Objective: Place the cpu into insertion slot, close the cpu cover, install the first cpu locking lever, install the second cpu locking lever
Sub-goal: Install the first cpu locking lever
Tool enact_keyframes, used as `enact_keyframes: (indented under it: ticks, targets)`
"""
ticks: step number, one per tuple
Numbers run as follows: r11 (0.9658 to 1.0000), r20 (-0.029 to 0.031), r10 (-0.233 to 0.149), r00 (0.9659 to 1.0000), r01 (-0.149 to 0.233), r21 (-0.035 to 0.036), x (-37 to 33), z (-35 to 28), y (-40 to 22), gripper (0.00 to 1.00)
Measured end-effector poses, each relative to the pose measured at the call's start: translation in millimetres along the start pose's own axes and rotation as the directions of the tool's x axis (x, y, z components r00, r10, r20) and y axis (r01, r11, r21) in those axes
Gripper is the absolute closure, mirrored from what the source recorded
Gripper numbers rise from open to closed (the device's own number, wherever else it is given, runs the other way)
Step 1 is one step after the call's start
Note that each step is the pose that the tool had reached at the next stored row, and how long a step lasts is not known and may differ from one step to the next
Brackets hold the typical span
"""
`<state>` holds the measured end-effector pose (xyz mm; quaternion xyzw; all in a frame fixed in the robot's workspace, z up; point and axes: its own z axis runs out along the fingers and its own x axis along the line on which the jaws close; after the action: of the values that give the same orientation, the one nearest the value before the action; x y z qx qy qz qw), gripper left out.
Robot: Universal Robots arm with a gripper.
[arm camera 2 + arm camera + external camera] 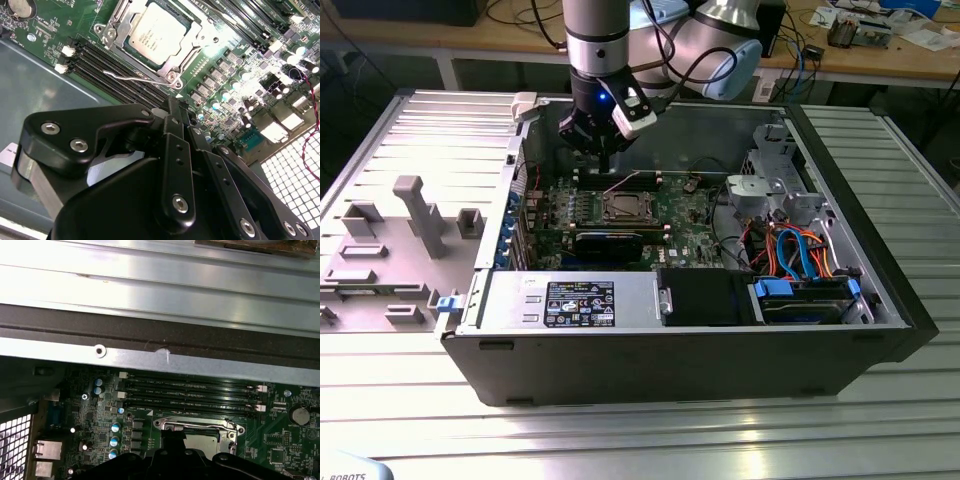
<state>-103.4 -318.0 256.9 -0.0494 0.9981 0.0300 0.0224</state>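
End effector: fingers together, holding nothing, poised above motherboard | cpu: seated in insertion slot | cpu cover: down around chip | locking lever: beside socket

The worktop is made of long grey metal slats. An open black computer case sits right on it, below the hand. A flat grey tray with blocky shapes lies on it, beside the case.
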Motion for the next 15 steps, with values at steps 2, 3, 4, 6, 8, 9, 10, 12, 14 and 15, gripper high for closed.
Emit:
enact_keyframes:
  ticks: [2,3,4,6,8,9,10,12,14,15]
  targets:
    - [1.0000,0.0000,0.000,1.0000,0.000,0.0000,-0.1,0.0,0.0,0.89]
    - [1.0000,0.0000,0.000,1.0000,0.000,0.0000,-0.1,0.0,0.0,0.89]
    - [1.0000,0.0000,0.000,1.0000,0.000,0.0000,-0.1,0.0,0.0,0.89]
    - [1.0000,0.0000,0.000,1.0000,0.000,0.0000,-0.1,0.0,0.0,0.89]
    - [1.0000,0.0000,0.000,1.0000,0.000,-0.0003,-0.4,0.4,-0.4,0.89]
    - [1.0000,0.0006,0.000,1.0000,0.000,-0.0043,-0.7,1.4,-1.0,0.89]
    - [1.0000,0.0007,0.000,1.0000,0.000,-0.0063,-0.9,2.3,-1.6,0.89]
    - [1.0000,0.0011,0.002,1.0000,-0.002,-0.0090,-2.9,4.2,-2.2,0.89]
    - [0.9998,0.0025,0.011,0.9999,-0.011,-0.0185,-5.2,5.2,-2.6,0.89]
    - [0.9996,0.0032,0.015,0.9999,-0.015,-0.0239,-5.8,5.5,-2.6,0.89]
